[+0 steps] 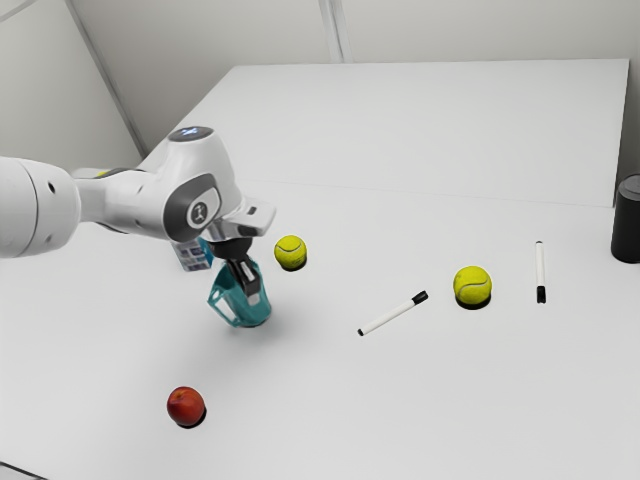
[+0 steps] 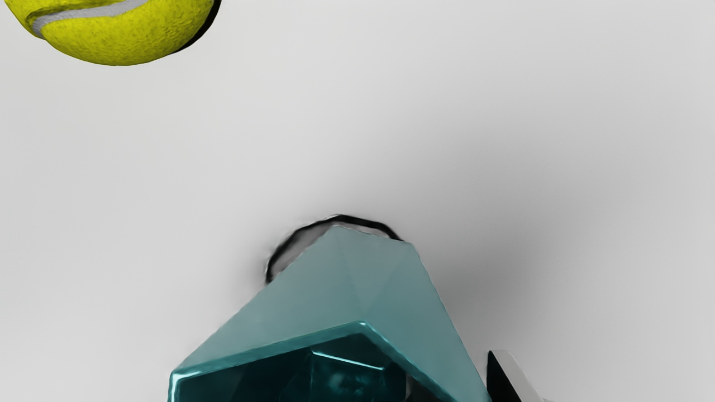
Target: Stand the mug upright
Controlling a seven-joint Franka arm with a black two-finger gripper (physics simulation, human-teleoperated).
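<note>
On the white table (image 1: 440,400) we see a black cylinder (image 1: 627,225) at the exterior view's far right. Our gripper (image 1: 252,291) is at the mug (image 1: 250,315), left of centre, mouth upward; we cannot tell whether our fingers are apart, together or clamped. Then two balls (image 1: 473,285), a red fruit (image 1: 185,406) lower left, two markers (image 1: 393,314) right of centre.

In the exterior view, a wide white table (image 1: 420,400) stretches from near to far, where a faint line crosses it. Behind it is a pale grey wall (image 1: 480,30) with a narrow upright strip (image 1: 335,30). Another plain wall (image 1: 40,90) stands at the exterior view's left. The light is soft.
</note>
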